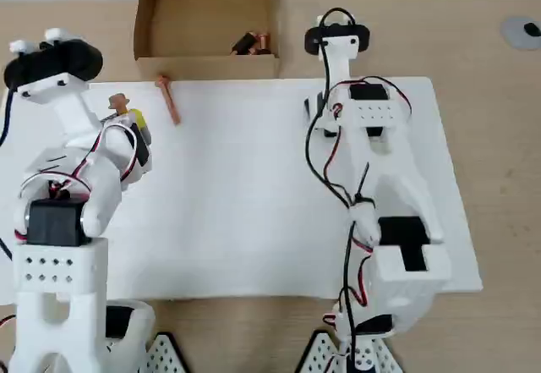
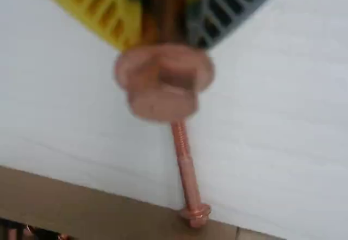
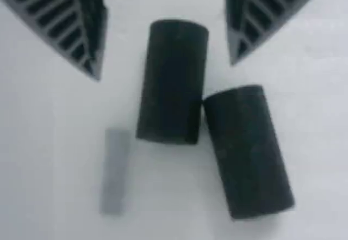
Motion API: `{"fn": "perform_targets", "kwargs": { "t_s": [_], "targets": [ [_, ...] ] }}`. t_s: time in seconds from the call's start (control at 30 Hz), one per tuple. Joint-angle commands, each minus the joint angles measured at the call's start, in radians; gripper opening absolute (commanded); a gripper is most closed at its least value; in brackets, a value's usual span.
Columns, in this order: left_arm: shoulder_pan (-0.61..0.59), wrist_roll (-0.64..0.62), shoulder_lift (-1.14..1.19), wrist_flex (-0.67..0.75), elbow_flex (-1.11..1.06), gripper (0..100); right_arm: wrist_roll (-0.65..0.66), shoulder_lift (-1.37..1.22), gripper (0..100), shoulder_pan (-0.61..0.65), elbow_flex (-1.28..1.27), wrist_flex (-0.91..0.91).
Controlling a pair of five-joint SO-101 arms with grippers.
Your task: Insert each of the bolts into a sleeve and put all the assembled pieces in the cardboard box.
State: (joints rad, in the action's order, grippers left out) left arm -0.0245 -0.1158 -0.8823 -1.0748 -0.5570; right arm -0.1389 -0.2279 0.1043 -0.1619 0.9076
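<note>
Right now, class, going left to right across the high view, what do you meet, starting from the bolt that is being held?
held bolt in the left gripper → loose bolt lying on the white mat → assembled pieces inside the cardboard box → right arm

The wooden tabletop bears a white sheet and a cardboard box at the far side. A bolt and two sleeves lie on the sheet.
</note>
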Motion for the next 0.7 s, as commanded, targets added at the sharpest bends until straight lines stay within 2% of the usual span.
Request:
{"fn": "perform_targets", "kwargs": {
  "t_s": [0.0,0.67],
  "targets": [
    [0.011,0.011,-0.030,0.020,-0.002,0,0.000,-0.005,18.9,-0.012,0.084,0.017],
    [0.009,0.011,-0.031,0.018,-0.020,0,0.000,-0.266,18.9,-0.016,0.367,0.207]
  ]
}}
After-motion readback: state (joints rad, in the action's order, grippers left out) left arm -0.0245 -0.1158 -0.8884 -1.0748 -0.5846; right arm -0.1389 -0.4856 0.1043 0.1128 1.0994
